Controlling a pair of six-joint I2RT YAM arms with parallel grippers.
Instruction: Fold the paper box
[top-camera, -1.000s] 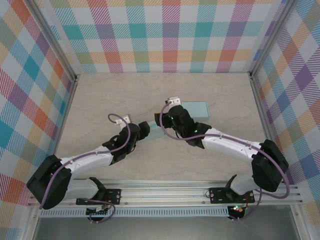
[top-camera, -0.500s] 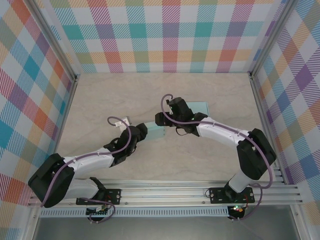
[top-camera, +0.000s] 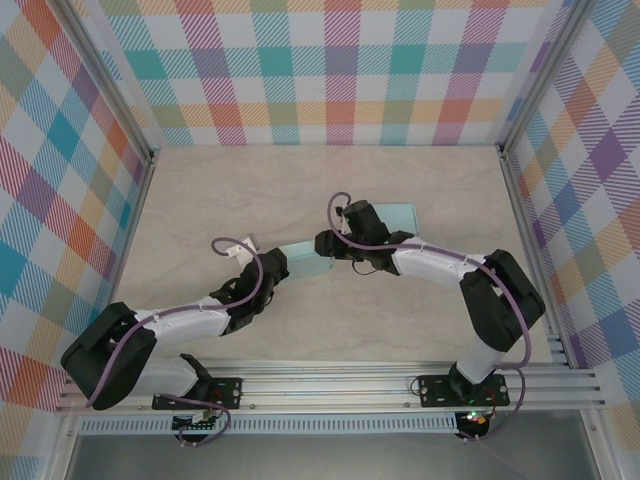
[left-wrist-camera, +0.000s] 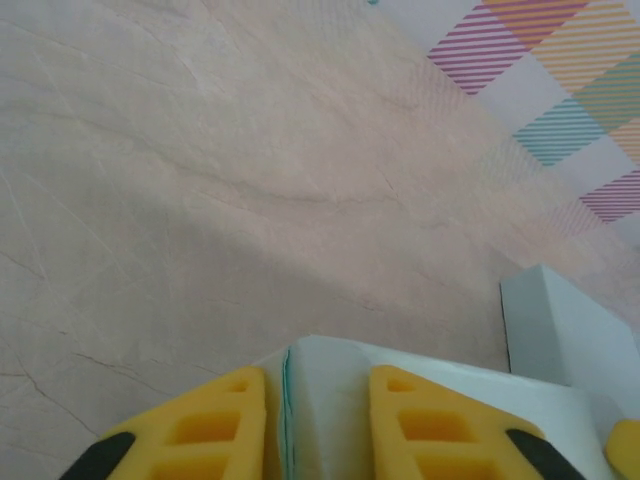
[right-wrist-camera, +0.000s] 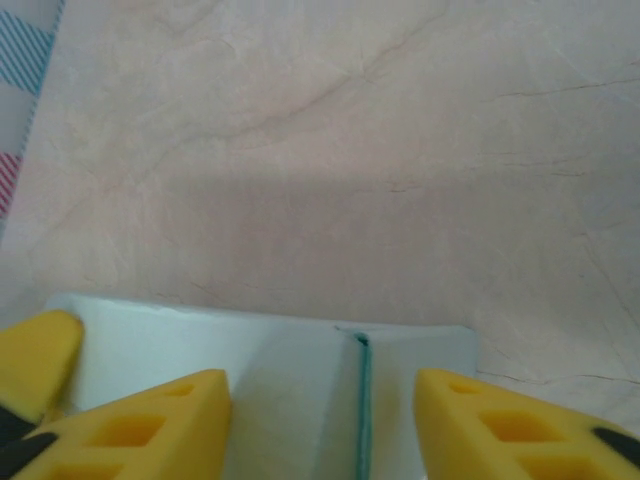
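Observation:
The paper box (top-camera: 306, 259) is pale teal card lying mid-table between the two arms. My left gripper (top-camera: 278, 262) meets it from the left; in the left wrist view its yellow fingers (left-wrist-camera: 205, 425) press on either side of a raised fold of the paper box (left-wrist-camera: 325, 390), so the left gripper (left-wrist-camera: 318, 385) is shut on it. My right gripper (top-camera: 328, 243) comes in from the right. Its jaws stand apart, so the right gripper (right-wrist-camera: 320, 390) is open over a flat panel of the paper box (right-wrist-camera: 290, 370) with a dark teal seam.
A second pale teal panel (top-camera: 402, 217) lies just behind the right wrist, also seen as a pale teal block (left-wrist-camera: 565, 330). Plaid walls (top-camera: 330, 70) enclose the beige table (top-camera: 210, 190) on three sides. A metal rail (top-camera: 330, 385) runs along the near edge.
The left jaws have closed onto the fold of the box. The right jaws have narrowed, and the right gripper has shifted slightly toward the box's right end.

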